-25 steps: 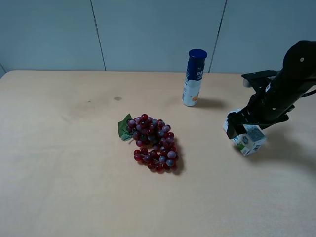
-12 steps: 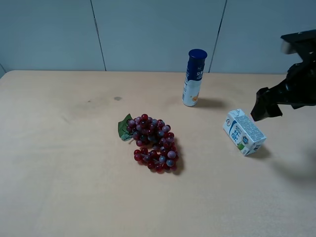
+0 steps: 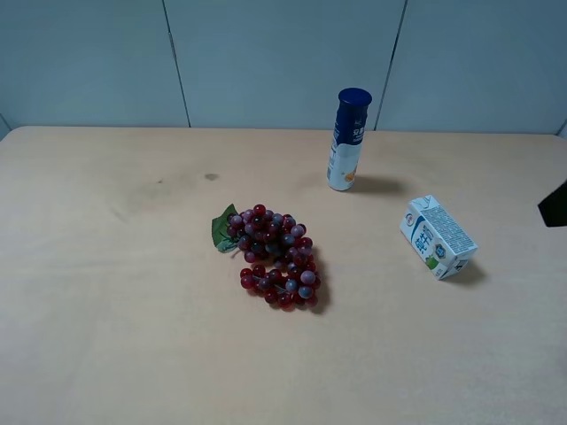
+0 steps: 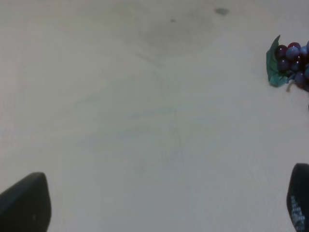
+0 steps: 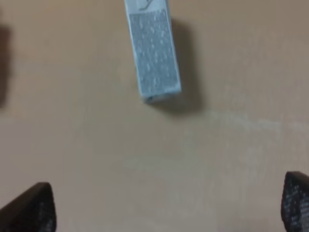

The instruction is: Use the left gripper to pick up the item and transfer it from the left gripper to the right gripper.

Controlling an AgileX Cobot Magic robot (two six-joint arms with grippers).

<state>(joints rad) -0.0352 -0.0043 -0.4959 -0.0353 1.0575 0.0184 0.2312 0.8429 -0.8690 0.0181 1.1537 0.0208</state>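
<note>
The item, a small white carton (image 3: 438, 237) with blue and green print, lies on its side on the table's right part, free of both grippers. It also shows in the right wrist view (image 5: 152, 50). My right gripper (image 5: 161, 208) is open and empty, hanging above the table some way back from the carton. In the exterior view only a black sliver of the right arm (image 3: 556, 205) shows at the right edge. My left gripper (image 4: 161, 205) is open and empty over bare table left of the grapes (image 4: 292, 60). It is out of the exterior view.
A red grape bunch (image 3: 275, 257) with a green leaf lies mid-table. A tall blue-capped tube (image 3: 349, 139) stands upright at the back, behind and left of the carton. A wall runs behind the table's far edge.
The right gripper let go of the carton, which now lies on the table. The right arm then drew back to the right, almost out of the exterior view.
</note>
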